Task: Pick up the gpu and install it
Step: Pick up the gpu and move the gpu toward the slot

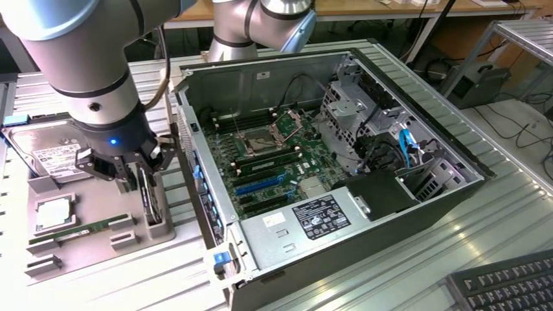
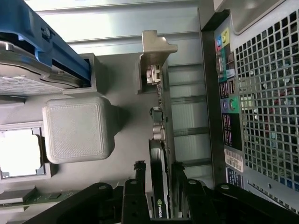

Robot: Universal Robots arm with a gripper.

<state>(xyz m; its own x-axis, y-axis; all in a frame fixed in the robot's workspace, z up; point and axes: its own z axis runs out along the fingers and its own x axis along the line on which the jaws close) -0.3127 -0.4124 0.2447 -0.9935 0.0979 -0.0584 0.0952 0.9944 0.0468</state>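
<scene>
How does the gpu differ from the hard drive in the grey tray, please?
The gpu stands on its edge in a slot, and the hard drive stands on its edge too. The gpu looks dark and thin; the hard drive is silvery, broader, with a white label. The open gripper straddles the gpu, whereas the hard drive sits apart from it. Both rest in the grey tray beside the computer case.

gpu (image 1: 154,206) partly hidden by end effector (image 1: 142,176)

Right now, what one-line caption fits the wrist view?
Open end effector straddles the gpu standing on edge in its grey holder, beside the computer case's perforated rear panel.
</scene>
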